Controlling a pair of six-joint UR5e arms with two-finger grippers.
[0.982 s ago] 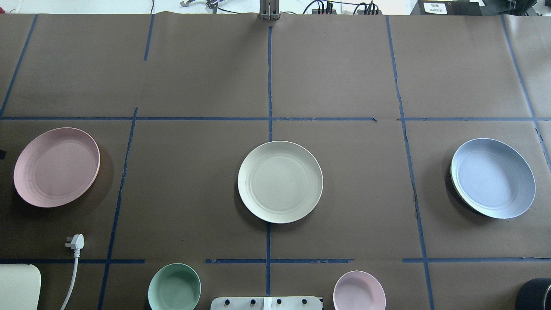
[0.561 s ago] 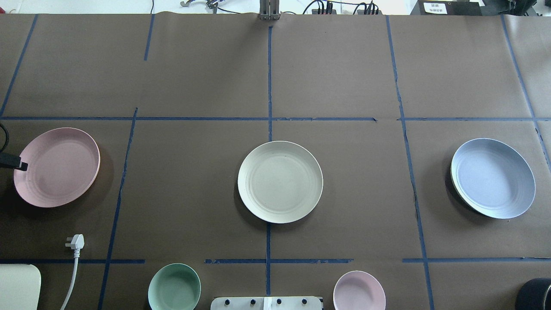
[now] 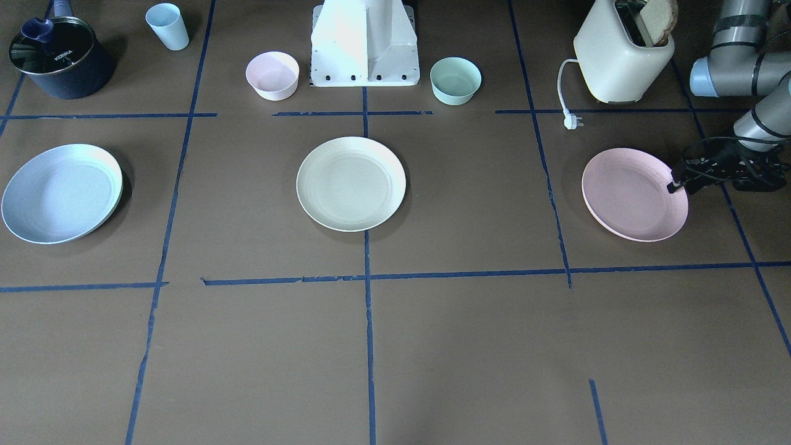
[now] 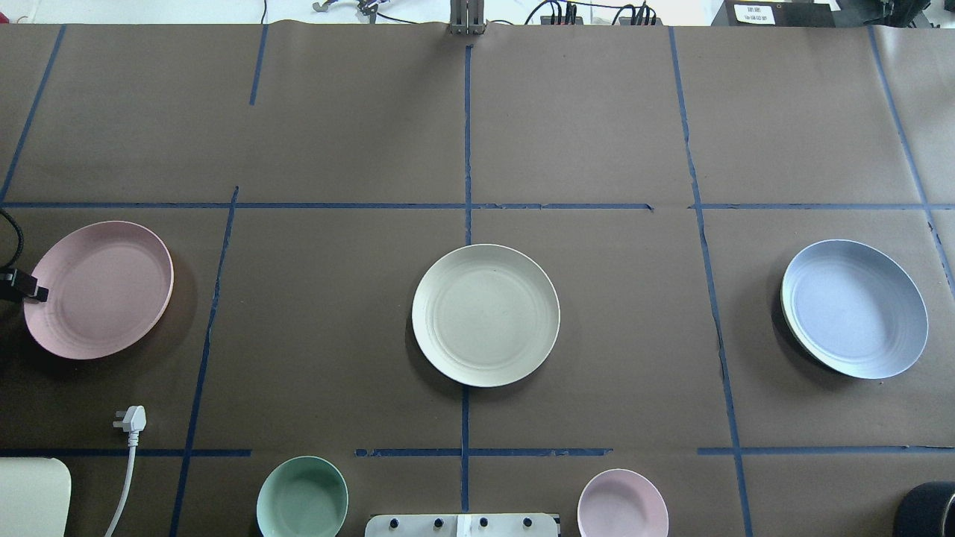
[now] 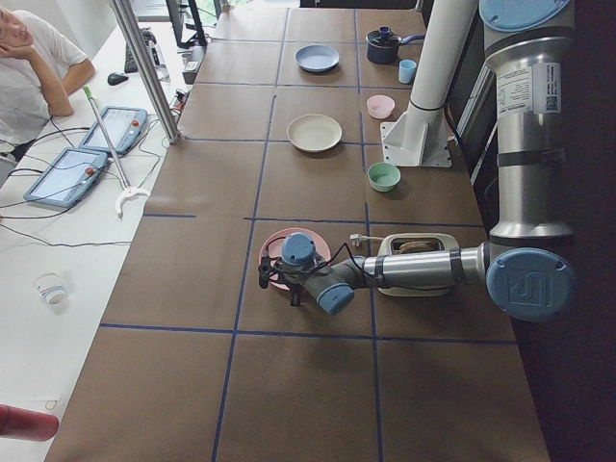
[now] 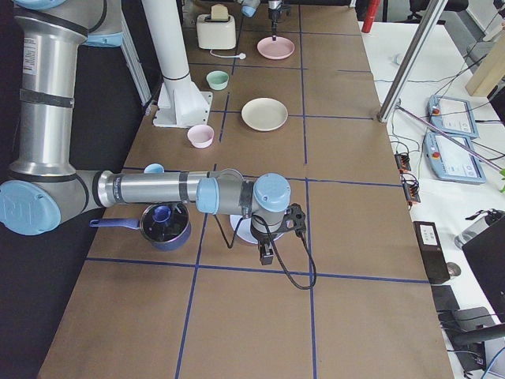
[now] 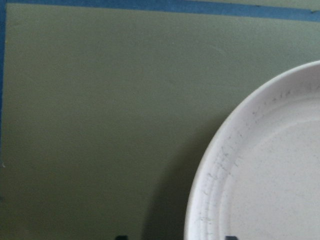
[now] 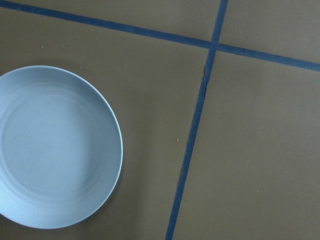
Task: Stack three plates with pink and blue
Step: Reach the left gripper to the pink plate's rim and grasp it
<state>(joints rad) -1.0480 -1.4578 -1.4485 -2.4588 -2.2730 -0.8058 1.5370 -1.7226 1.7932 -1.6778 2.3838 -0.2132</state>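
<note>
Three plates lie in a row on the brown table: pale pink (image 4: 101, 289) on the left, cream-white (image 4: 485, 315) in the middle, light blue (image 4: 854, 308) on the right. My left gripper (image 4: 33, 291) is at the pink plate's outer rim, also seen in the front view (image 3: 676, 184). In the left wrist view the pink plate's rim (image 7: 210, 170) lies between two spread fingertips (image 7: 121, 237), so it is open. My right gripper (image 6: 267, 251) shows only in the exterior right view, beside the blue plate (image 8: 55, 150); it is open.
A toaster (image 3: 621, 52) with its loose plug (image 4: 133, 419) stands behind the pink plate. A mint bowl (image 4: 302, 498) and a small pink bowl (image 4: 623, 503) flank the robot base (image 3: 364, 43). A dark pot (image 3: 59, 59) and a pale blue cup (image 3: 168, 26) stand behind the blue plate.
My left gripper has come down to the pink plate's outer rim. The plates have not moved.
</note>
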